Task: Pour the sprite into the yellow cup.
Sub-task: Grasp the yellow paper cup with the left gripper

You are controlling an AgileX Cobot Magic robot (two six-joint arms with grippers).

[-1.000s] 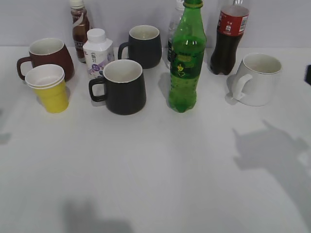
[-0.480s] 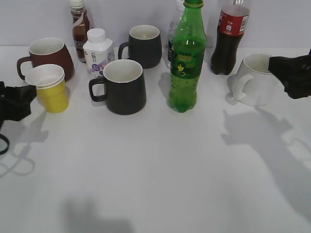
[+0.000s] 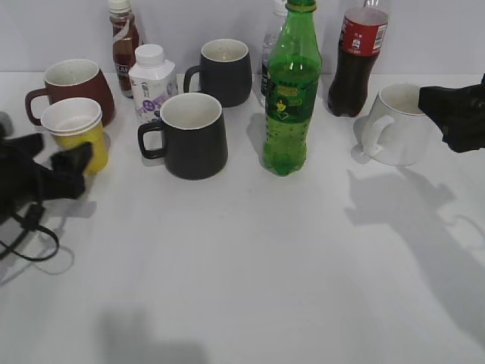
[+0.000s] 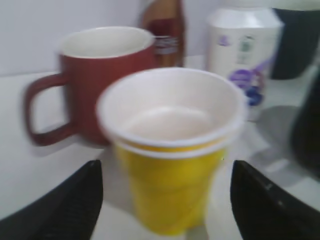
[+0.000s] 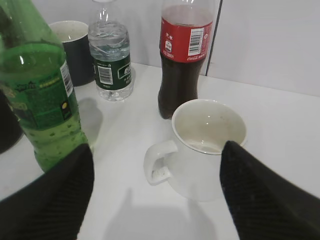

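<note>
Exterior view: the sprite [image 3: 291, 91] stands upright in the middle of the table [image 3: 250, 258], the yellow cup [image 3: 77, 133] at the far left, in front of the red mug [image 3: 72, 87]. The left gripper [image 3: 64, 167] is just beside the cup; the right gripper [image 3: 455, 114] is by the white mug [image 3: 398, 125].

Left wrist view: fingers [image 4: 265, 205] spread wide, the cup [image 4: 170, 150] between them, not touched.

Right wrist view: fingers [image 5: 255, 195] wide apart, nothing held; the sprite [image 5: 40, 95] stands left, the white mug [image 5: 202, 147] between them
</note>
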